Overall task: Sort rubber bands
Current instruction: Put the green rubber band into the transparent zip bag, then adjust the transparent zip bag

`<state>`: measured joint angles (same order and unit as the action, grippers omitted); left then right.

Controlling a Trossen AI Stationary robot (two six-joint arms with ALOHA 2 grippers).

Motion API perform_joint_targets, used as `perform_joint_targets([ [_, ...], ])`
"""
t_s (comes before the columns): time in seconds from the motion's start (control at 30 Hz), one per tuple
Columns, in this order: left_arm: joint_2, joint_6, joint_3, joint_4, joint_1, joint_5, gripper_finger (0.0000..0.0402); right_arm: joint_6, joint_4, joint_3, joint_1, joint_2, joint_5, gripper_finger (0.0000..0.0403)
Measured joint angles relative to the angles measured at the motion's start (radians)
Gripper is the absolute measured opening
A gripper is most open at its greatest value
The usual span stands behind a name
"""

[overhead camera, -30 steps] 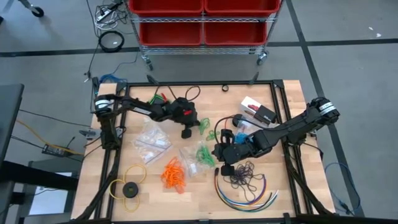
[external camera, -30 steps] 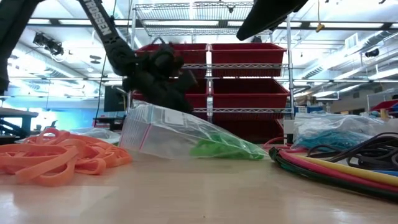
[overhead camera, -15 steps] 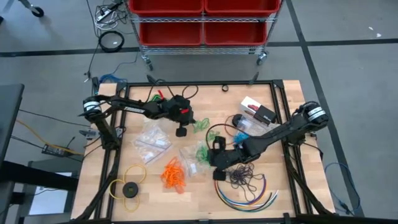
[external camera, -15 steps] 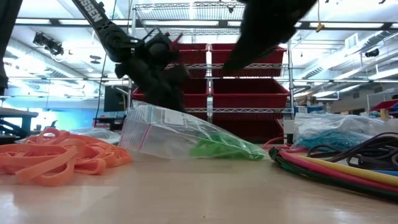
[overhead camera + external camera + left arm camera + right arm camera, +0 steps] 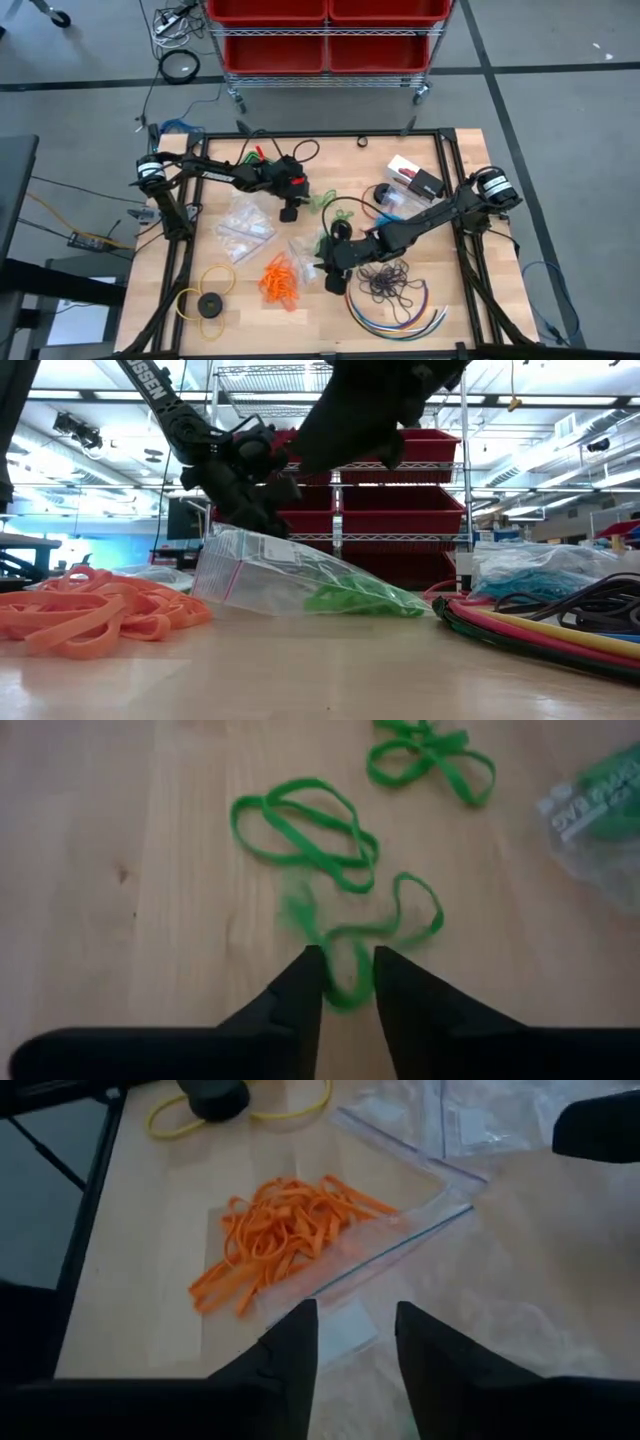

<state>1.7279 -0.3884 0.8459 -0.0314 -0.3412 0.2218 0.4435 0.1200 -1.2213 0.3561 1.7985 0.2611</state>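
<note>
Btwn left claw (image 5: pixel 347 982) tips: thin green rubber bands (image 5: pixel 305 825), looped.

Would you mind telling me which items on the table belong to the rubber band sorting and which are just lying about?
Part of the job:
orange rubber bands
green rubber bands
dark rubber bands
clear plastic bags

Lying about:
multicoloured cables
yellow ring with black disc
small white box
</note>
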Motion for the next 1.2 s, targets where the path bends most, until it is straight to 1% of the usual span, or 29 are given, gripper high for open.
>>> perform_joint_targets([
  [0.07,0.000,0.011,0.000,0.011,0.000,-0.015,0.0102,0.000,-0.018,0.000,0.000,0.000,0.002,0.0127],
  [0.17,0.000,0.025,0.000,0.030,0.000,-0.014,0.0086,-0.001,-0.049,0.000,0.001,0.000,0.012,0.0123],
  [0.3,-0.005,0.028,0.000,0.077,0.003,0.050,0.0077,0.000,-0.143,-0.001,0.000,0.000,0.015,0.0119],
  [0.4,-0.022,0.019,0.000,0.132,0.004,0.093,0.0077,0.007,-0.153,-0.001,0.000,0.000,0.032,0.0119],
  [0.47,-0.041,0.002,0.000,0.187,0.011,0.116,0.0076,0.013,-0.154,-0.001,0.001,0.000,0.035,0.0119],
  [0.57,-0.089,-0.034,-0.005,0.261,0.043,0.125,0.0076,0.039,-0.156,-0.001,0.001,0.000,0.039,0.0119],
  [0.7,-0.182,-0.052,-0.079,0.264,0.096,0.100,0.0076,0.050,-0.164,-0.001,0.004,0.000,0.067,0.0119],
  [0.83,-0.296,-0.050,-0.186,0.165,0.134,0.072,0.0076,0.051,-0.183,-0.001,0.003,0.000,0.082,0.0118],
  [0.9,-0.347,-0.044,-0.244,0.075,0.142,0.028,0.0076,0.044,-0.184,-0.001,0.003,0.000,0.092,0.0118],
  [0.97,-0.383,-0.003,-0.291,-0.024,0.140,-0.004,0.0076,0.036,-0.195,-0.001,0.002,0.000,0.096,0.0118],
  [1.0,-0.396,0.012,-0.311,-0.056,0.137,0.000,0.0076,0.035,-0.198,-0.001,0.000,0.000,0.097,0.0118],
  [1.07,-0.399,0.034,-0.340,-0.092,0.139,0.041,0.0076,0.036,-0.198,-0.001,-0.001,0.000,0.097,0.0118],
  [1.13,-0.409,0.056,-0.367,-0.078,0.151,0.093,0.0076,0.034,-0.197,-0.001,-0.001,0.000,0.097,0.0118],
  [1.2,-0.409,0.059,-0.385,-0.099,0.178,0.107,0.0076,0.034,-0.193,-0.001,-0.001,0.000,0.098,0.0118],
])
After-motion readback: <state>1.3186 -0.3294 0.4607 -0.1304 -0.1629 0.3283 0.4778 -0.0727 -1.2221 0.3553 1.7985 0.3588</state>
